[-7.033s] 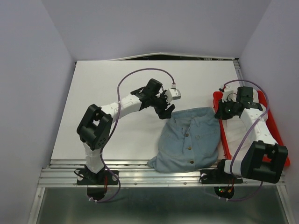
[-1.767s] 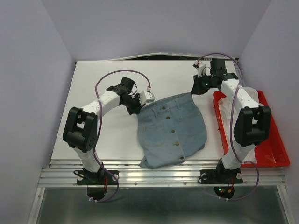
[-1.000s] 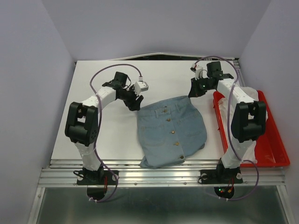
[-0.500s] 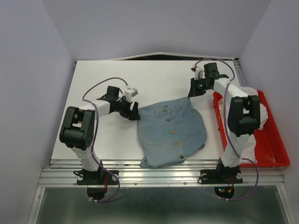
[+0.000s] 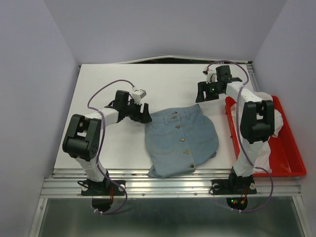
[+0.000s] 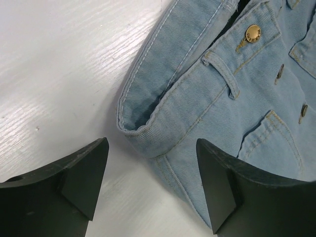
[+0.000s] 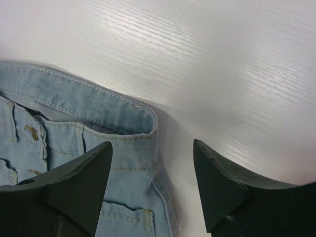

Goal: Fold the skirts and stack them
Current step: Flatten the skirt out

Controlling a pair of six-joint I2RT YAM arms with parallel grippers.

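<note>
Releasing both waistband corners, left tool (image 6: 150, 163) and right tool (image 7: 152, 163) now stand wide; skirt (image 5: 180, 140) lies spread, ready for folding.

Top view: high, far, behind, looking down on whole table (image 5: 103, 84). Wrist views: close, facing down, each at skirt (image 5: 181, 140) waistband corner.

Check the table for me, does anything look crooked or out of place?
Only the skirt: it lies flat but askew, its button row slanting toward the near right, and its hem's left corner seems to reach the table's front edge. The left gripper and right gripper stand open at its waistband corners.
</note>
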